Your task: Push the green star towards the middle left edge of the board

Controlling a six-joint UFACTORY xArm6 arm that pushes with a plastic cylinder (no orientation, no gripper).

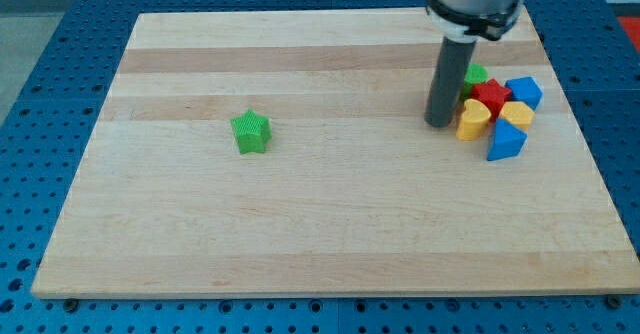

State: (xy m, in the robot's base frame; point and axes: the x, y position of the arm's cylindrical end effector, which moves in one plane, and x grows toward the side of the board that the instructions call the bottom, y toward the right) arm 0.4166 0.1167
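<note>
The green star [251,132] lies alone on the wooden board [300,224], left of centre and a little above the middle height. My tip [439,123] stands far to the star's right, on the board's upper right part. It sits just left of a cluster of blocks, close to the yellow one [473,120]. Nothing touches the star.
The cluster at the view's right holds a red star-like block [491,96], a green block [476,74] partly hidden behind the rod, a blue cube [524,91], a yellow block [517,113] and a blue triangle [505,142]. A blue perforated table [40,94] surrounds the board.
</note>
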